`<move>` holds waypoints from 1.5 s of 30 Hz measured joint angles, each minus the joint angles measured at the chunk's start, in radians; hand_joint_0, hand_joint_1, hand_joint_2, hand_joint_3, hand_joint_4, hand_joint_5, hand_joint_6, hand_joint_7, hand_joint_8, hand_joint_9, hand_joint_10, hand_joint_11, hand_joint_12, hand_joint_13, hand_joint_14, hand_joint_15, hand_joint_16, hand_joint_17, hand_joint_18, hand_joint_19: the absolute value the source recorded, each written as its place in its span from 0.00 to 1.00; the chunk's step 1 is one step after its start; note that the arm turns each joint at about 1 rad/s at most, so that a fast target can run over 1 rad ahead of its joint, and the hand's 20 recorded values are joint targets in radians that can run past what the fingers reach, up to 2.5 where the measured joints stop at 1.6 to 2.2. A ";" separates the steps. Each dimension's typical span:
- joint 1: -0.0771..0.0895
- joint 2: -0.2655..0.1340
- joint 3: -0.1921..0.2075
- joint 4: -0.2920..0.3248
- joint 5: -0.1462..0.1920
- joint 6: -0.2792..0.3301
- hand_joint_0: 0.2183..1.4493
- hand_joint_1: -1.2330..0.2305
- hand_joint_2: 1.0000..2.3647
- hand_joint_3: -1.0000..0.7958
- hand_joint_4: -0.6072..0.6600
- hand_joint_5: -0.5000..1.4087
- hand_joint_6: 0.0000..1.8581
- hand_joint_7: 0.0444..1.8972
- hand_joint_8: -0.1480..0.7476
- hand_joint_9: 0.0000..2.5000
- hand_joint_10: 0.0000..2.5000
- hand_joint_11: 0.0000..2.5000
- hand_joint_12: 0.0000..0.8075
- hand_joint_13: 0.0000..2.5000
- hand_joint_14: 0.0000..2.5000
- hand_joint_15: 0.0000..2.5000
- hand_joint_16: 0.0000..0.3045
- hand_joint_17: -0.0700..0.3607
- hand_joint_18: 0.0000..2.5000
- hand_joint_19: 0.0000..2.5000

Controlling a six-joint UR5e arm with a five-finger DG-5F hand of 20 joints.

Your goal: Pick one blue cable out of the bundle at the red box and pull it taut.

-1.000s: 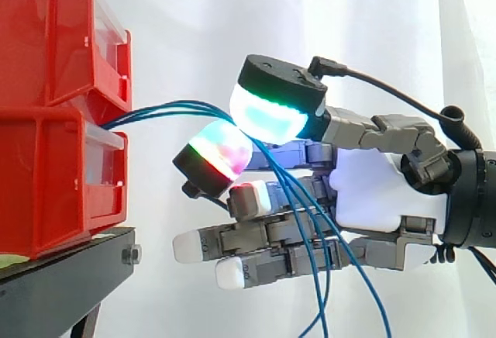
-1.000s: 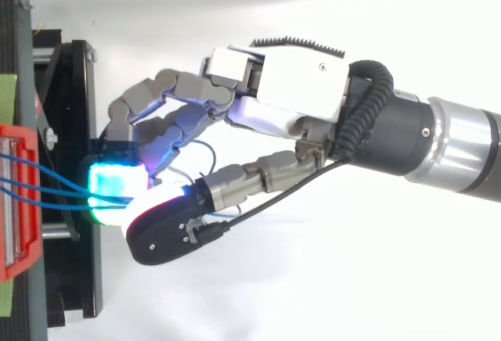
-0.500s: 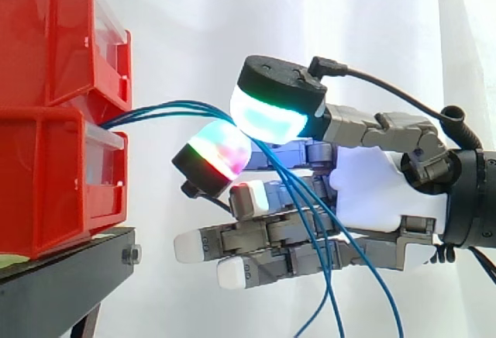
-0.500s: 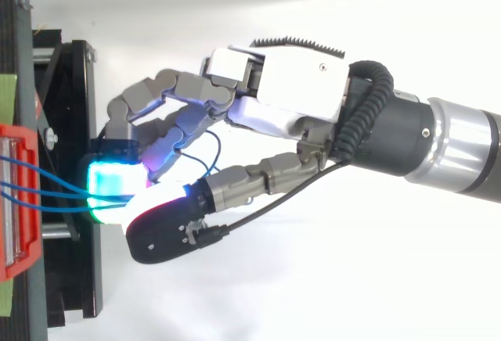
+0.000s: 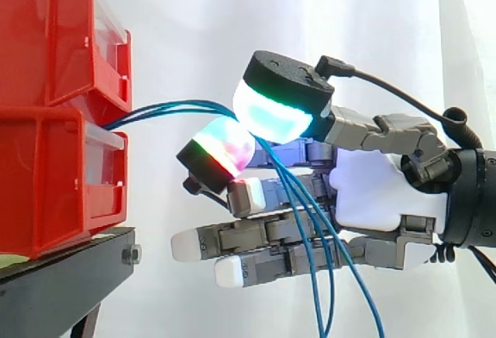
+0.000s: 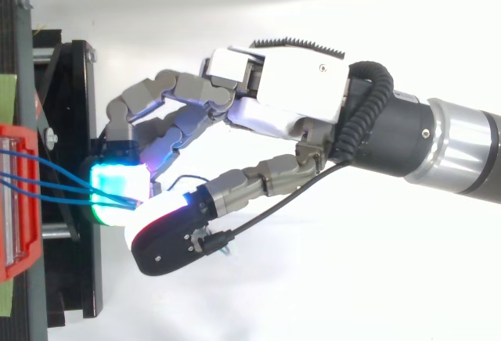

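Side view: the stacked red plastic bins sit at 9 o'clock on the black stand, and the robot hand reaches in from 3 o'clock in front of the white curtain. A bundle of thin blue cables comes out of the gap between the upper and lower bin and heads toward 3 o'clock in a shallow arch, strands close together.

And there's the grip. The thumb's cyan-and-green glowing pad sits at 1 o'clock of a curled finger's red-and-green pad, the two pressed close, and the blue cables run right in between them. The hand is pinched closed on the blue cables; how many strands the pads actually hold, I cannot tell. Past the pinch the strands fan out and drop toward 5 and 6 o'clock, crossing in front of the palm and off the bottom edge. The other fingers lie nearly straight below the pinch, pointing at 9 o'clock.

From the top, the red plastic bins are at 9 o'clock, the hand comes from 3 o'clock, and its glowing pad hangs over the edge of the black stand, well apart from the bins.
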State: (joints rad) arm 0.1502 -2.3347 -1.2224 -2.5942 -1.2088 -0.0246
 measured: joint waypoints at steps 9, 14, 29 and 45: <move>0.000 0.000 0.000 0.000 0.000 0.000 0.48 0.25 0.00 0.28 0.47 0.16 0.47 0.47 0.43 0.34 0.01 0.39 0.37 0.21 0.00 0.11 0.13 0.38 0.23 0.12; 0.000 0.000 0.000 0.001 0.000 0.000 0.43 0.23 0.00 0.28 0.52 0.16 0.47 0.48 0.43 0.34 0.01 0.39 0.37 0.21 0.00 0.11 0.13 0.38 0.23 0.12; 0.000 0.000 0.000 0.002 0.000 0.000 0.33 0.36 0.00 0.29 0.53 0.17 0.47 0.51 0.47 0.37 0.01 0.39 0.38 0.22 0.01 0.12 0.14 0.38 0.23 0.16; 0.000 0.000 0.000 -0.001 0.000 0.000 0.41 0.25 0.01 0.40 0.44 0.16 0.48 0.52 0.47 0.36 0.01 0.40 0.39 0.22 0.00 0.12 0.14 0.39 0.24 0.15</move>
State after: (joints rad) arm 0.1503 -2.3347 -1.2223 -2.5954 -1.2088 -0.0243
